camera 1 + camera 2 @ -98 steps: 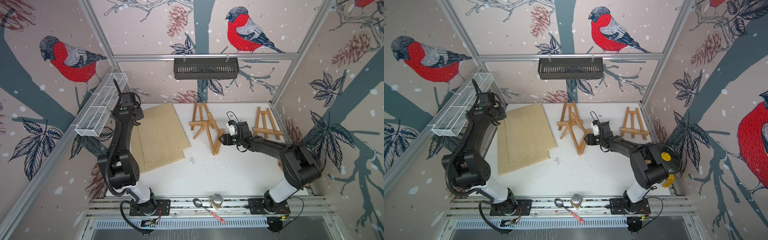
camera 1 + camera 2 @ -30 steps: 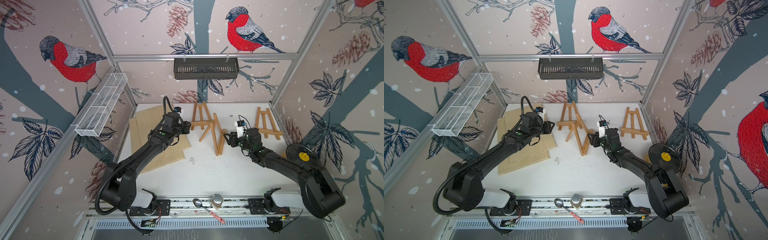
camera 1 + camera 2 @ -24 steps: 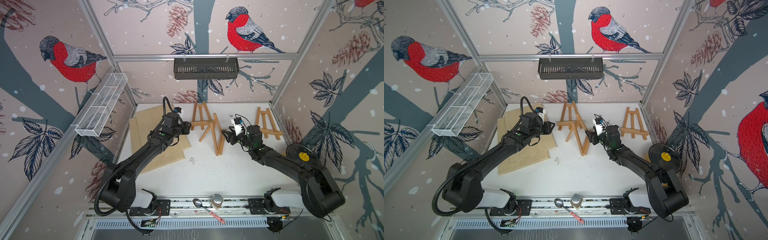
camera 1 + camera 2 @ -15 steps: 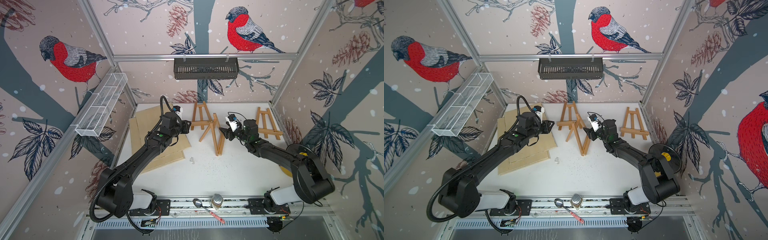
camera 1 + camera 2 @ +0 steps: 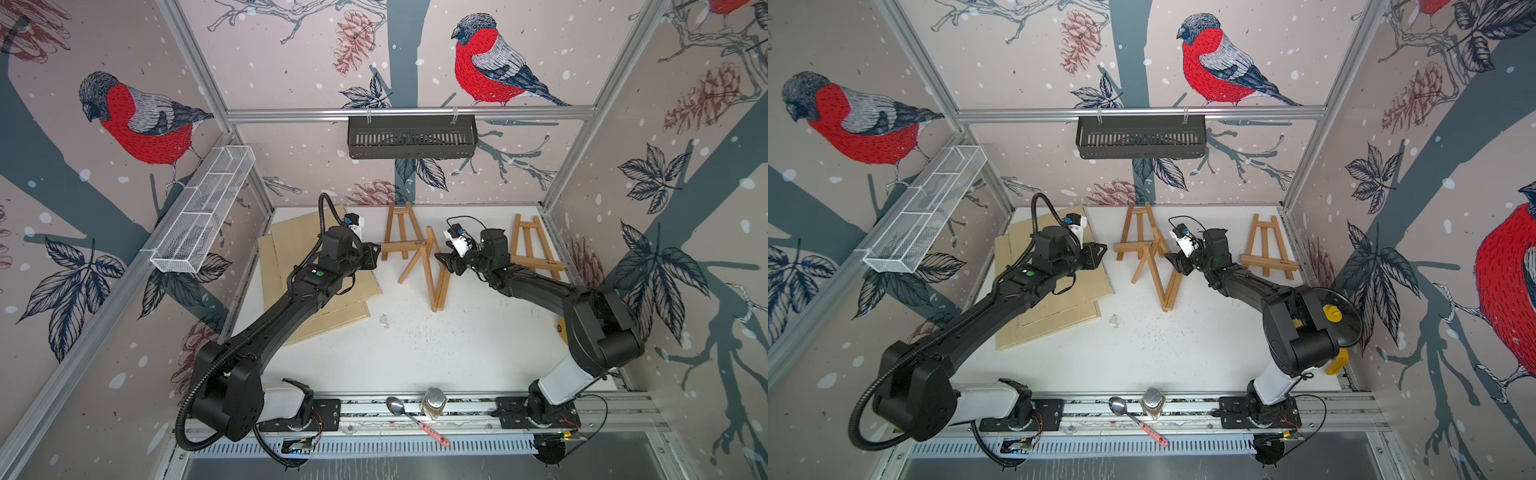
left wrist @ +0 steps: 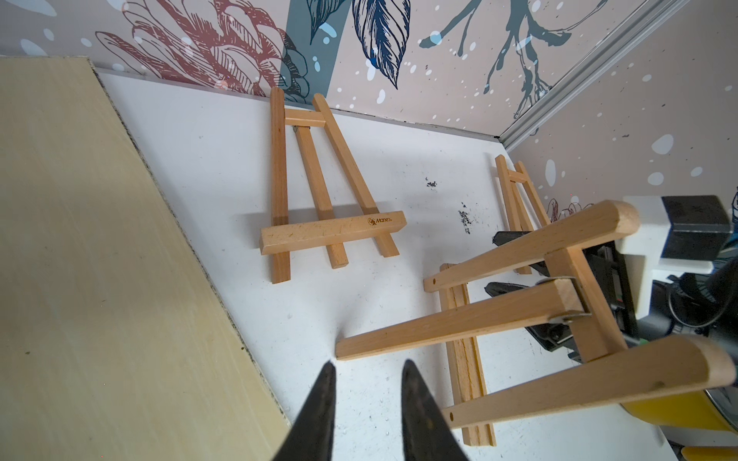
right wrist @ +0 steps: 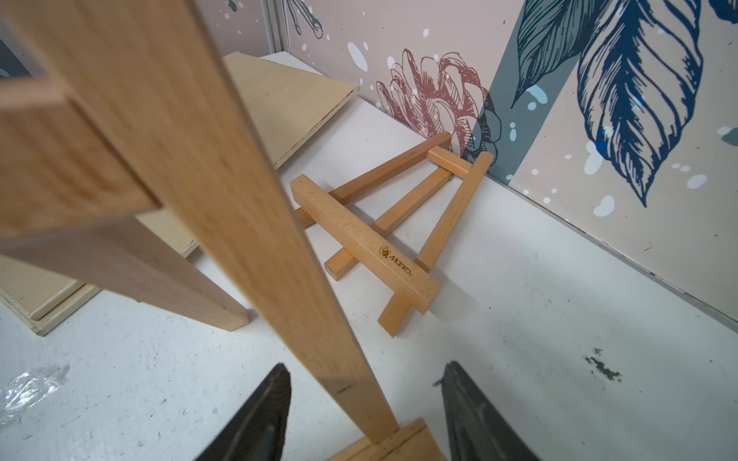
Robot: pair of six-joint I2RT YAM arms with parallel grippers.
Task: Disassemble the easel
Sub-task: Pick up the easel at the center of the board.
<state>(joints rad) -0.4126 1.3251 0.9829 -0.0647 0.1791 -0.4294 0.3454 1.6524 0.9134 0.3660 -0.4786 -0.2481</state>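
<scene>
- Left gripper [image 6: 368,383]: the jaws are a narrow slit apart and hold nothing. Only bare table shows between them.
- Right gripper [image 7: 366,365]: the jaws stand wide with a front leg [image 7: 263,239] running up between them. There is a gap on both sides at the tips, so it isn't gripping yet.
- Easel [image 5: 434,282]: it sits mid-table between your two grippers. In a top view it's at 3 o'clock from the left gripper and 9 o'clock from the right, which is hard up against it.
- Ledge [image 6: 469,379]: it lies on the table with its long axis 12 to 6 in a top view. The frame rises off it toward the left gripper.
- Rear leg [image 6: 451,324]: it's hinged at the top bar, slopes away from the ledge and runs out toward 7 o'clock. Its foot is the closest wood to your left tips, near but apart, at about 4 o'clock from them.
- My read is that the right arm is the nearer one and looks like the brace. The left arm is free, and the rear leg is its likely target.
- The leg's axis runs across the left gripper's line of reach, so you'd have to close across it, not down its length.
- The flat easel [image 6: 331,235] is at 12 o'clock from that foot, so keep off it.
</scene>
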